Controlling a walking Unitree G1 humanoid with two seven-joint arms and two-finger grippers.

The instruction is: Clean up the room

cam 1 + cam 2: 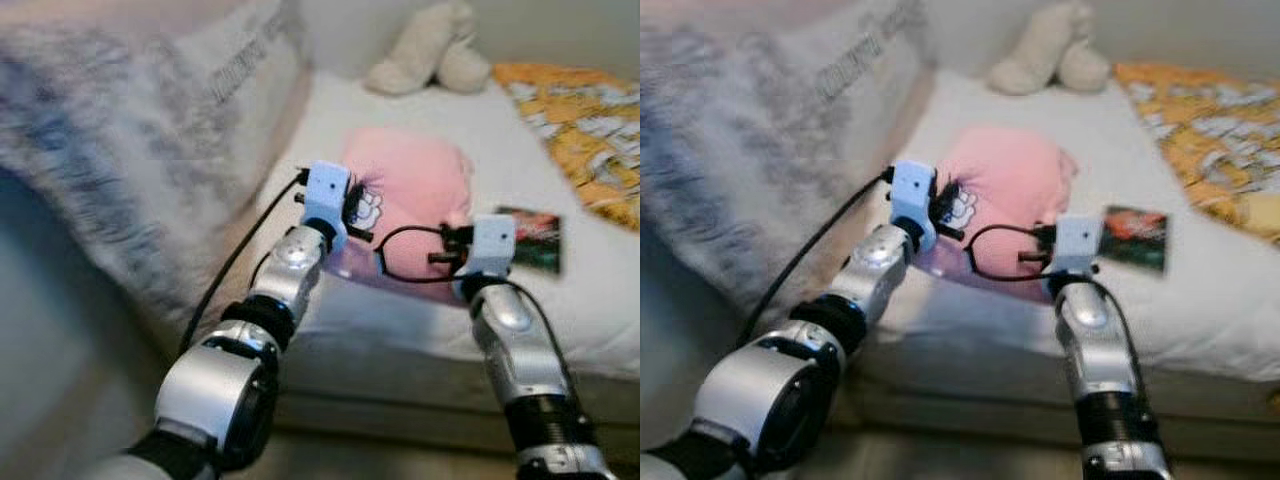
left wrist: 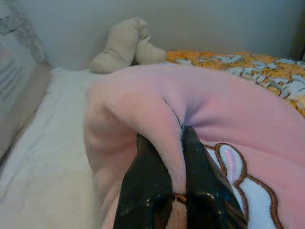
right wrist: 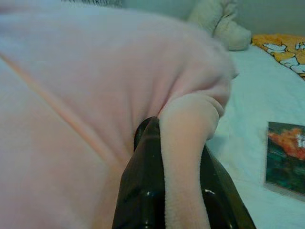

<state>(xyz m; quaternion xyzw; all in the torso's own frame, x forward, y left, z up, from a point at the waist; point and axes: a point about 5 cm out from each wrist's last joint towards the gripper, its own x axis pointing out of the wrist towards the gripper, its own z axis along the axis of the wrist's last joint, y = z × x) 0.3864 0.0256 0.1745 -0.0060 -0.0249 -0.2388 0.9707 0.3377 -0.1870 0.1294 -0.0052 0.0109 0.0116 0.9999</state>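
Note:
A pink fleece cushion (image 1: 415,190) with a white cartoon print is held up over the white bed (image 1: 330,120). My left gripper (image 2: 164,143) is shut on a fold of the pink fleece at the cushion's left side, next to the print (image 2: 238,171). At the cushion's near right corner my right gripper (image 3: 178,138) is shut on a roll of the same pink fabric. Both silver arms reach forward over the mattress edge, the left wrist (image 1: 328,195) and the right wrist (image 1: 490,245) close to the cushion.
A dark picture card (image 1: 530,238) lies on the sheet just right of the right wrist. A beige plush toy (image 1: 430,50) sits at the head of the bed. An orange patterned blanket (image 1: 590,130) covers the right side. A grey furry throw (image 1: 110,150) hangs at the left.

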